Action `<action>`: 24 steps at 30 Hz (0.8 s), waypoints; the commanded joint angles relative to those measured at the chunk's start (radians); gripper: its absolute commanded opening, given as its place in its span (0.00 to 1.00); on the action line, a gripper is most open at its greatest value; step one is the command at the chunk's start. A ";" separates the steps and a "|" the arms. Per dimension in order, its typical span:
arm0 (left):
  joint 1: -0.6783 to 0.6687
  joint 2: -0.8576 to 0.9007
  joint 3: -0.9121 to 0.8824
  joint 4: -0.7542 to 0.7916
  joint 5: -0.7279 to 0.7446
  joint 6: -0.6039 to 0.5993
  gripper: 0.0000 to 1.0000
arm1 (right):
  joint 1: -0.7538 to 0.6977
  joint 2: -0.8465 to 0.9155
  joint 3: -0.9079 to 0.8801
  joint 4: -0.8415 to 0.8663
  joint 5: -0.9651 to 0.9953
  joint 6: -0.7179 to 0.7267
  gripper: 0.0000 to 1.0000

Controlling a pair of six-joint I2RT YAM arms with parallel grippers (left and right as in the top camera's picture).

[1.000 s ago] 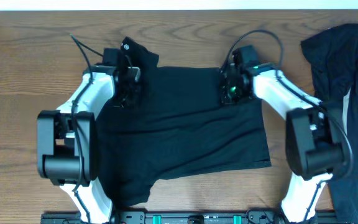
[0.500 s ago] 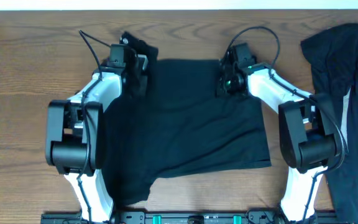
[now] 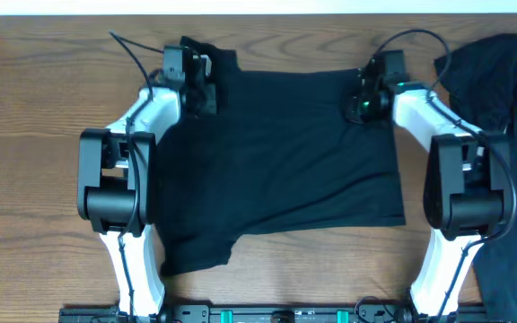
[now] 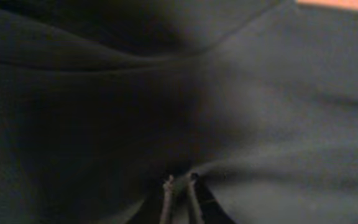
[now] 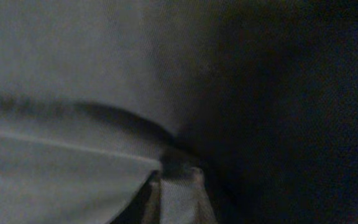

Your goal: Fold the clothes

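While both arms reach to the far edge of the clothes point(image 3: 276, 161), the step in hand looks like laying the garment out flat, not yet making a fold. The black fabric lies spread across the middle of the tabletop point(image 3: 43, 108). Its far edge runs fairly straight at 12 o'clock, one flap sticks out at 11 o'clock and another trails toward 7 o'clock. The left claw point(image 3: 206, 90) sits low on the cloth at the 11 o'clock corner. In its wrist view the fingertips point(image 4: 167, 186) stand close together with a crease running up to them, but I cannot tell whether they pinch the fabric or merely rest on it. The right claw point(image 3: 359, 103) is at the 1 o'clock corner, also down on the cloth. Its wrist view is too dark and blurred to tell whether it is clenched or released. A second dark garment point(image 3: 483, 72) lies apart at 3 o'clock and plays no part for now. No fold shows in the fabric, so the task seems early. The next move probably calls for both claws to let go cleanly without dragging the edge. They would then take the two flaps on the 9 o'clock side and bring them inward, keeping the body smooth.
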 commanded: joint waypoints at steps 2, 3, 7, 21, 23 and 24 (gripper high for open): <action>0.005 -0.031 0.172 -0.162 -0.002 0.068 0.38 | -0.072 -0.072 0.052 -0.082 -0.044 -0.086 0.31; 0.006 -0.041 0.198 -0.208 -0.006 0.072 0.43 | -0.081 -0.095 0.054 -0.101 -0.055 -0.091 0.32; 0.011 -0.114 0.261 -0.365 -0.013 0.072 0.52 | -0.113 -0.204 0.054 -0.188 -0.068 -0.097 0.37; 0.045 -0.455 0.249 -0.972 -0.167 -0.069 0.41 | -0.125 -0.524 0.054 -0.547 -0.071 -0.116 0.51; 0.045 -0.457 0.211 -1.052 -0.206 -0.124 0.39 | -0.125 -0.540 0.054 -0.603 -0.071 -0.116 0.51; 0.045 -0.457 0.182 -1.069 -0.208 -0.143 0.38 | -0.125 -0.544 0.054 -0.632 -0.071 -0.116 0.51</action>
